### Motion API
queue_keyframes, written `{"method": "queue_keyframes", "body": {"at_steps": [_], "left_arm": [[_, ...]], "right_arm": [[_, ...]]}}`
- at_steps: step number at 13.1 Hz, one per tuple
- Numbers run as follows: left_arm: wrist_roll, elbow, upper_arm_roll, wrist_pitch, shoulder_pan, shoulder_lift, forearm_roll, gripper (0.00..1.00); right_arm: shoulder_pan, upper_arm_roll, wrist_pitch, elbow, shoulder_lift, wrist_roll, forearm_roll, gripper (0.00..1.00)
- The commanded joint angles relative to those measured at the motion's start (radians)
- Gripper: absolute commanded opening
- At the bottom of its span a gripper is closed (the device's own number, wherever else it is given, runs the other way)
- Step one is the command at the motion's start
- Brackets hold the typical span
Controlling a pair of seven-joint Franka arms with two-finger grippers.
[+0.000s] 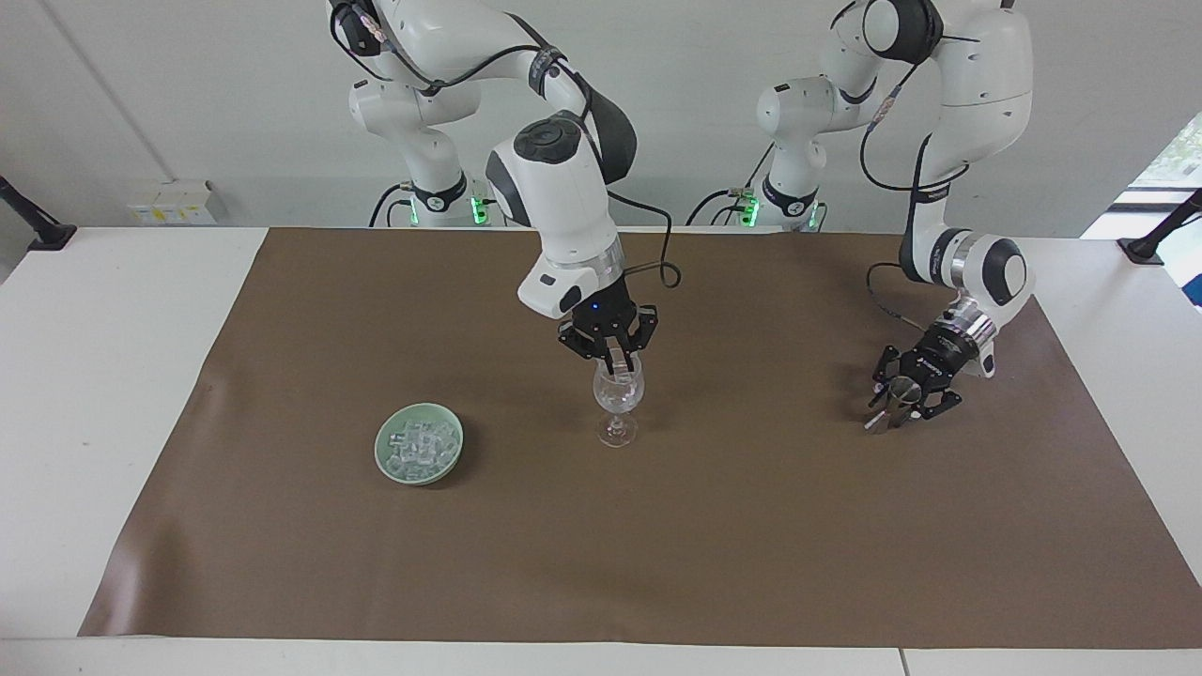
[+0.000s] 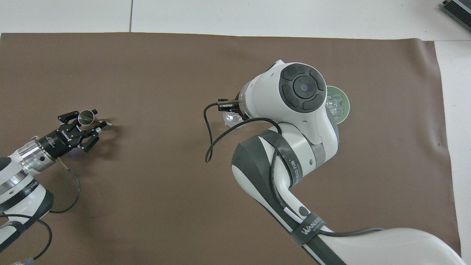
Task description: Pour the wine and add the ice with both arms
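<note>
Right tool (image 1: 615,363) clenched on ice cube over wine glass (image 1: 618,399) at desk centre; crooked drop could miss bowl or tip glass. Ice (image 1: 420,447) heaped in green dish (image 1: 388,459). Left tool (image 1: 900,406) around steel cup (image 2: 85,116), grip unclear; cup may topple.

The right arm bends down over the middle of the surface, wrist vertical, its claw (image 1: 615,364) pointing straight down with fingertips closed on an ice cube. The left arm's claw (image 1: 892,406) slants down low near the left arm's end.
</note>
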Motion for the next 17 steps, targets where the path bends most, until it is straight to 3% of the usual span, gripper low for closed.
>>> {"method": "queue_keyframes", "body": {"at_steps": [1, 4, 9, 17], "left_arm": [[0.004, 0.061, 0.011, 0.003, -0.009, 0.032, 0.071, 1.0], [0.004, 0.072, 0.017, -0.009, -0.005, 0.037, 0.097, 1.0], [0.004, 0.164, 0.079, -0.073, 0.002, 0.065, 0.298, 1.0], [-0.004, 0.384, 0.142, -0.158, 0.009, 0.077, 0.628, 1.0]], "right_arm": [[-0.011, 0.008, -0.013, -0.005, -0.011, 0.015, 0.007, 0.18], [-0.009, 0.008, -0.017, -0.004, -0.011, 0.016, 0.007, 0.2], [-0.008, 0.008, -0.017, -0.004, -0.011, 0.016, 0.007, 0.28], [-0.009, 0.008, -0.052, 0.021, -0.011, 0.016, 0.001, 0.29]]}}
